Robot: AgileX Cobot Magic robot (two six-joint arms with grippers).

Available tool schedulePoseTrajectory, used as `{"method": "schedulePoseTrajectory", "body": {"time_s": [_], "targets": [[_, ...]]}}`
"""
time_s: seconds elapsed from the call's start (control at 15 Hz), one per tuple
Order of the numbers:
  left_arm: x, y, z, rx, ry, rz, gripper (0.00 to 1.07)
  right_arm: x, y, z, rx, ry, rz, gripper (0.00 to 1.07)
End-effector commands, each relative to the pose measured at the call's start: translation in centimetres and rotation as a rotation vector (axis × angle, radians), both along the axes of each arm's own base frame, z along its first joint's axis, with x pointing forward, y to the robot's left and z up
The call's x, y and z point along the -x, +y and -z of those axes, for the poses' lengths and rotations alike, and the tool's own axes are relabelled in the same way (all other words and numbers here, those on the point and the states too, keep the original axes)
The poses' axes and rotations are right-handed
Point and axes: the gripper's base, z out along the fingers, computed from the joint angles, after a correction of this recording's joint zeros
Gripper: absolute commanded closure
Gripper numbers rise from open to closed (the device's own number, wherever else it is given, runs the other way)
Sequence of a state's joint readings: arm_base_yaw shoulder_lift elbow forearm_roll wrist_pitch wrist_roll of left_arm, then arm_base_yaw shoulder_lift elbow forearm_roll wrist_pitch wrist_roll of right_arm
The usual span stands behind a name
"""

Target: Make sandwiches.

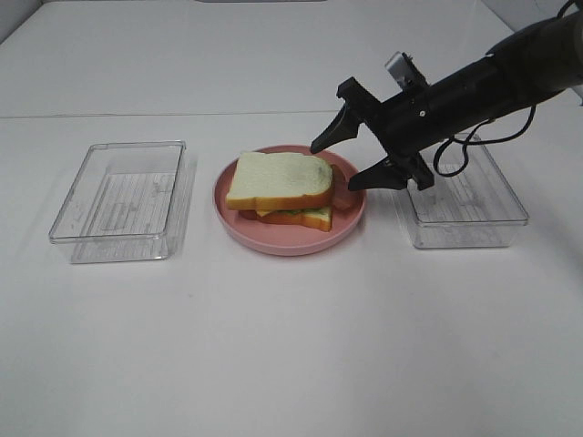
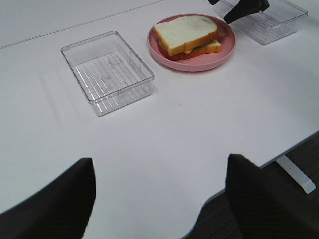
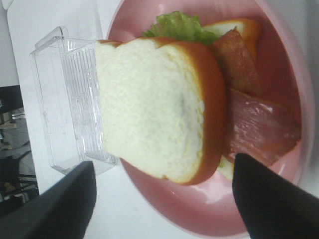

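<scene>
Sandwich: you have a toy sandwich [image 1: 282, 189] of square white bread slices with orange-brown crust, resting on the round pink plate [image 1: 239, 226] mid-counter.
Layers: green ruffled lettuce [image 3: 180, 25], brown bacon strips [image 3: 259, 124] and a yellow edge show between the slices; the top slice sits skewed off the lower one.
Handling: it looks light, and the loose layers would likely slide if nudged sideways. Take it across opposite crust edges, squeezing the whole stack.
Right gripper [image 1: 351, 159]: its black fingers are spread wide, holding nothing, just beside the plate's rim.
Left gripper [image 2: 159, 199]: its fingers are parted and empty, well apart from the plate.
Trays: a ribbed clear plastic rectangular tray [image 1: 118, 200] sits on each side of the plate.
Counter [image 1: 291, 346]: smooth, white, matte.
</scene>
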State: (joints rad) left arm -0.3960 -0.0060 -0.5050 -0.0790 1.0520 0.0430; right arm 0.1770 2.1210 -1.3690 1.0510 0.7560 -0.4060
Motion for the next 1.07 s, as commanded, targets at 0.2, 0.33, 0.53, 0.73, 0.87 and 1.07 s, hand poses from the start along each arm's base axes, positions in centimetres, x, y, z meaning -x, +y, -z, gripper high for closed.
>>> {"method": "schedulePoseTrajectory", "body": {"time_s": [0.2,0.33,0.53,0.73,0.87,1.07], "targets": [[0.2,0.1,-0.1,0.013,-0.028,0.009,0.36,2.6,-1.8,-6.2,0.235,-0.114,-0.184,0.34],[0.2,0.1,-0.1,0.013,-0.028,0.009,0.36,4.7,-3.1,-9.2,0.359,-0.116,-0.271,0.34],[0.2,0.1,-0.1,0.013,-0.028,0.009,0.36,10.8,-5.9,-13.2,0.557,-0.183,-0.268,0.34],[0.2,0.1,-0.1,0.013,-0.028,0.009,0.36,16.9,-7.6,-14.2,0.633,-0.226,-0.28,0.34],[0.2,0.1,-0.1,0.009,-0.03,0.012,0.36,25.3,-9.1,-14.6,0.637,-0.244,-0.297,0.34],[0.3,0.1,-0.1,0.0,-0.035,0.017,0.36,31.1,-10.1,-13.6,0.637,-0.33,-0.275,0.34]]}}
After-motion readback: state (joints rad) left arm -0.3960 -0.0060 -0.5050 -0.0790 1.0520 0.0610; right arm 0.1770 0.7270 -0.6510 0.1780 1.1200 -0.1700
